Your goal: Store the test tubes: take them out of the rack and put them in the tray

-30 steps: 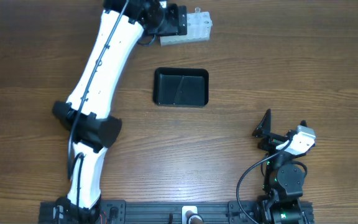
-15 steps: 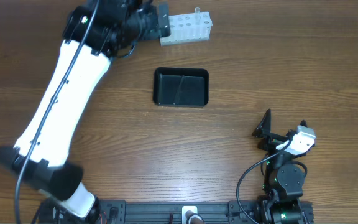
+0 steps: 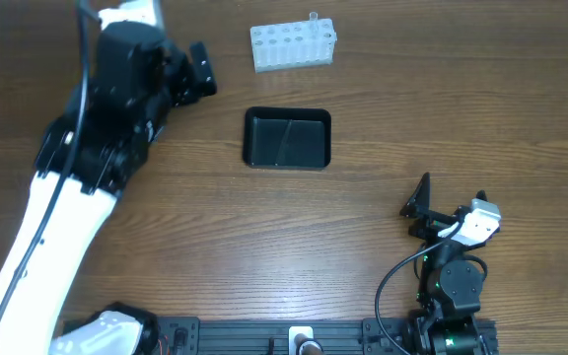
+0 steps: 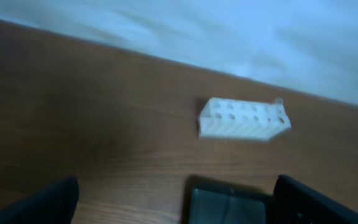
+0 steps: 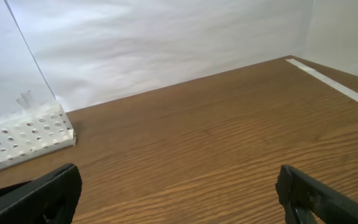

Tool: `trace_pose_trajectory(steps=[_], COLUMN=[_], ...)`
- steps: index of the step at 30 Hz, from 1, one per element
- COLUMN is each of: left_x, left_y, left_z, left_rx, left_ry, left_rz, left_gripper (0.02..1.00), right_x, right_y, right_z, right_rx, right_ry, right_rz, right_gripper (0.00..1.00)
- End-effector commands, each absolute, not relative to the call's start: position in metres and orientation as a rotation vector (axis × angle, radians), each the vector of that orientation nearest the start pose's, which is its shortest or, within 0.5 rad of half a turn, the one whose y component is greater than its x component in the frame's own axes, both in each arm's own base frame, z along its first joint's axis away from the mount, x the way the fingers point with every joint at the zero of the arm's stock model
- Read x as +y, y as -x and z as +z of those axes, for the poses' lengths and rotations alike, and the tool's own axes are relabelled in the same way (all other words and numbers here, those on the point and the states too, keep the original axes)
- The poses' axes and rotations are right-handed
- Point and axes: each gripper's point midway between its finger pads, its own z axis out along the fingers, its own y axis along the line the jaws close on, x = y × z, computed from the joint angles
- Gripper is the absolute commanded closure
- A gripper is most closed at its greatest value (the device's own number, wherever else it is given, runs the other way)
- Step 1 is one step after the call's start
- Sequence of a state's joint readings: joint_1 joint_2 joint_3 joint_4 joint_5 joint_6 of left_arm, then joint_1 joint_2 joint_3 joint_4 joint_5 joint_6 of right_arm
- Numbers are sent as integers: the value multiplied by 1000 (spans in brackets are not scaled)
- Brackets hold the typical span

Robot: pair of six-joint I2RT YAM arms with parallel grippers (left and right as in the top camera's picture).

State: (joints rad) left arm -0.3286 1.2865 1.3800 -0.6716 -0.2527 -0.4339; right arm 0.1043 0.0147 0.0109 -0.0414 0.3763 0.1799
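Top view: the left gripper [image 3: 202, 71] hangs wide open and empty left of the rack [image 3: 292, 46], where one tube [image 3: 314, 19] stands at the right end just beyond the tray [image 3: 287, 138], while the right gripper [image 3: 450, 200] sits open, empty, likely parked clear.

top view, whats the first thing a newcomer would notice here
The big white left arm slants up the left side of the table, its open left tool off to the left of the white rack. The rack sits at the far edge with one test tube standing at its right end, and the black tray lies just in front of it.
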Motion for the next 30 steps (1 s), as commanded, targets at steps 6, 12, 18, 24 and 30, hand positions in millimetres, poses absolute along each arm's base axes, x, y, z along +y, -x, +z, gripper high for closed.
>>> trace_pose_trajectory(steps=[6, 12, 18, 24, 30], left_x=[-30, -10, -9, -9, -3], left_y=[-332, -305, -288, -269, -257], left_z=[295, 280, 276, 277, 267], left_rx=[1942, 1797, 1600, 1374, 1272], left_ry=[330, 354, 318, 283, 300], left_rz=[-203, -250, -309, -349, -375], left_gripper=[20, 20, 20, 20, 20], right_x=[-40, -40, -40, -40, -40], right_y=[-240, -240, -240, -240, -240], right_z=[164, 165, 165, 165, 165], right_rx=[1574, 1574, 1574, 1574, 1574], right_ry=[-351, -351, -351, -351, -351], right_rz=[-88, -88, -88, -88, -88], right_gripper=[7, 7, 7, 7, 9])
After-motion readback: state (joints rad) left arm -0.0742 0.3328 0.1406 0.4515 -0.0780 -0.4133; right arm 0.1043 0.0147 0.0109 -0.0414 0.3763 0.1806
